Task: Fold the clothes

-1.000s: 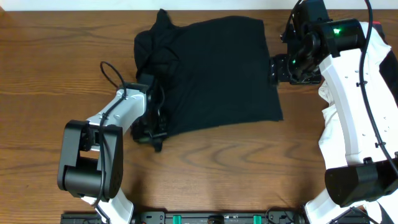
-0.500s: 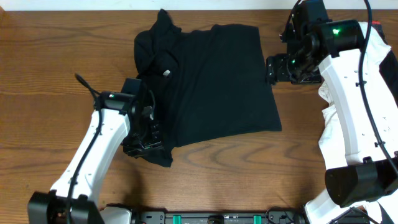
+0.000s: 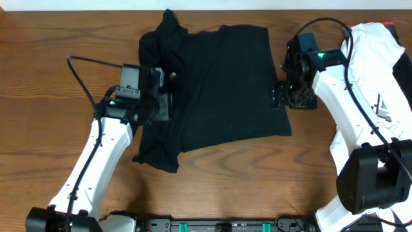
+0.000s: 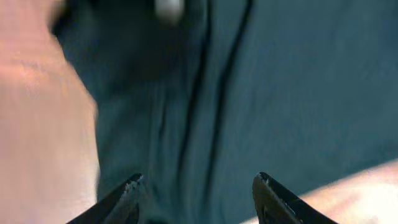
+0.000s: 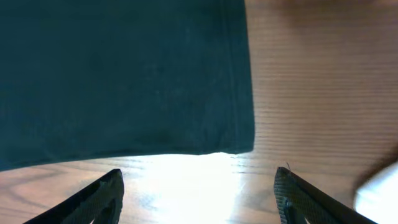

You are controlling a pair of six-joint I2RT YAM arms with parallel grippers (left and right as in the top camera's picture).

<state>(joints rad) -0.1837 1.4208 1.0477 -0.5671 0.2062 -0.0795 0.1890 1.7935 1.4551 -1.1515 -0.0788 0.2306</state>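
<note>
Overhead, we see the black T-shirt (image 3: 219, 84) lying on the tabletop (image 3: 257, 187), the left hand (image 3: 164, 106) over its bunched side and the right hand (image 3: 278, 96) at the opposite edge. The white garment's (image 3: 380, 71) logo is too small to read.

The left wrist view is blurred: fingers (image 4: 127, 193) spread above creased fabric, neck tag (image 4: 169, 7) ahead.

In the right wrist view, the fingers (image 5: 102, 196) are spread, with the shirt's corner ahead.
</note>
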